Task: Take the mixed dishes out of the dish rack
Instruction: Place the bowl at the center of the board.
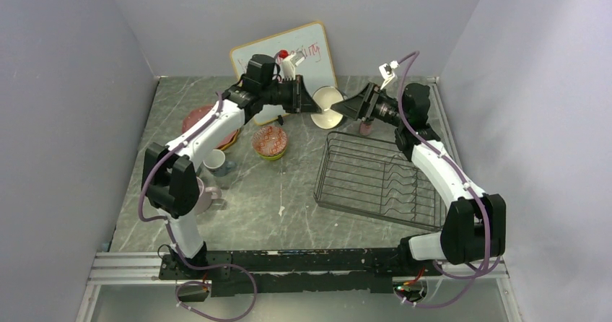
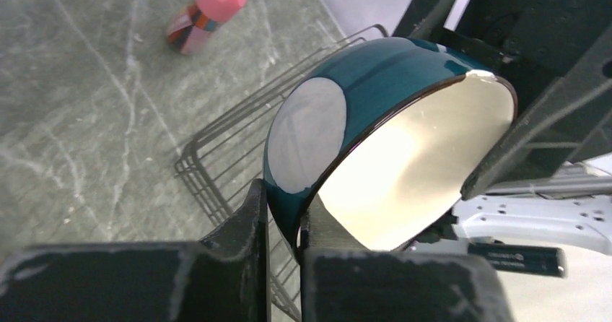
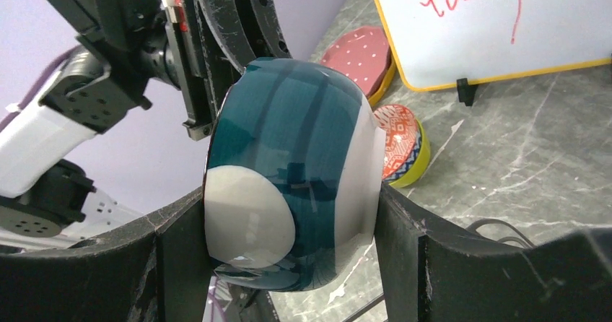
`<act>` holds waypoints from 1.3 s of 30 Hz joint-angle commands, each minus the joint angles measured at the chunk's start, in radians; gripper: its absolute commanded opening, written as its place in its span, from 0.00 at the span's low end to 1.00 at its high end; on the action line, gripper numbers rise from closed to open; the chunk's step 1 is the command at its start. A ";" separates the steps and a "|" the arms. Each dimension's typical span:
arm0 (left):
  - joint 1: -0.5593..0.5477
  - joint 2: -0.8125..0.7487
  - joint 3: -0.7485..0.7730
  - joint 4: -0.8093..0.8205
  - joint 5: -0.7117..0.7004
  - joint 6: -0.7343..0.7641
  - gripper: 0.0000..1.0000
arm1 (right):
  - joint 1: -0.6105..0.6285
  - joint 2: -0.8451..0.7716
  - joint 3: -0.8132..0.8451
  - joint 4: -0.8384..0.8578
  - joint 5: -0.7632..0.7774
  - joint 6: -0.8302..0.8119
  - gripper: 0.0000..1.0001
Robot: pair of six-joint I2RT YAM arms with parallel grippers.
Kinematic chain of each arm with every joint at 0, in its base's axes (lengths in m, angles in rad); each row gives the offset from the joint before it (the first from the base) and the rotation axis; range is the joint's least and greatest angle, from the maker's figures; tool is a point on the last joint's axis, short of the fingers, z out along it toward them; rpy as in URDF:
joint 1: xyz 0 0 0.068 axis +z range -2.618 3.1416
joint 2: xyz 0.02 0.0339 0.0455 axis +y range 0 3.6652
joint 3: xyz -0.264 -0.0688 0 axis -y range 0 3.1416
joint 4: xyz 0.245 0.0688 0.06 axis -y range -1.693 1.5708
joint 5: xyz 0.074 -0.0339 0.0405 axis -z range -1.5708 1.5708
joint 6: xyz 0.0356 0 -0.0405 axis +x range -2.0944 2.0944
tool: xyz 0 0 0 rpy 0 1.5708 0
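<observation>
- Currently the glossy teal-and-white ceramic bowl [image 1: 326, 110] hangs in mid-air just beyond the far edge of the dark wire dish rack [image 1: 322, 169], apparently mid-handover.
- The left gripper [image 2: 283, 217] pinches its rim; the right gripper [image 3: 289, 224] clasps its sides.
- Next, one gripper must let go before the other carries it off.

The teal-white bowl [image 3: 289, 141] looked like glazed ceramic, glossy enough to carry bright window-like reflections (its cream inside shone just as smoothly). The fingers [image 3: 426, 264] of the right gripper [image 3: 291, 196] were matt black plastic, scuffed pale along their edges. The dish rack [image 1: 375, 177] was thin dark wire, metal by its look, with a dull finish. The table [image 1: 289, 199] had a grey, marble-veined surface, smooth and nearly matt. The whiteboard [image 3: 505, 19] was smooth, glossy white in a yellow frame.
</observation>
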 commanded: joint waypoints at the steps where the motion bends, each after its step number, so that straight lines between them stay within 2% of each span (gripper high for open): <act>1: 0.003 -0.004 0.088 -0.078 -0.050 0.063 0.03 | 0.018 -0.031 0.002 0.121 -0.062 -0.006 0.10; 7: 0.004 -0.015 0.145 -0.175 -0.157 0.137 0.03 | 0.047 -0.040 -0.008 0.069 -0.035 -0.071 0.43; 11: 0.004 -0.023 0.172 -0.218 -0.196 0.163 0.03 | 0.051 -0.042 -0.004 0.028 -0.011 -0.103 0.69; 15: 0.004 -0.042 0.177 -0.243 -0.239 0.185 0.02 | 0.050 -0.047 0.002 -0.013 0.012 -0.135 0.85; 17: 0.005 -0.049 0.176 -0.252 -0.256 0.192 0.03 | 0.051 -0.049 0.000 -0.016 0.016 -0.137 0.90; 21: 0.004 -0.058 0.179 -0.261 -0.276 0.198 0.03 | 0.055 -0.047 0.000 -0.023 0.020 -0.142 0.99; 26: 0.007 -0.071 0.188 -0.302 -0.334 0.239 0.03 | 0.053 -0.066 0.020 -0.109 0.057 -0.234 0.99; 33: 0.026 -0.086 0.207 -0.464 -0.479 0.412 0.03 | 0.026 -0.120 0.084 -0.337 0.106 -0.504 0.99; 39: 0.095 -0.044 0.228 -0.646 -0.523 0.517 0.03 | 0.005 -0.164 0.091 -0.539 0.114 -0.751 0.99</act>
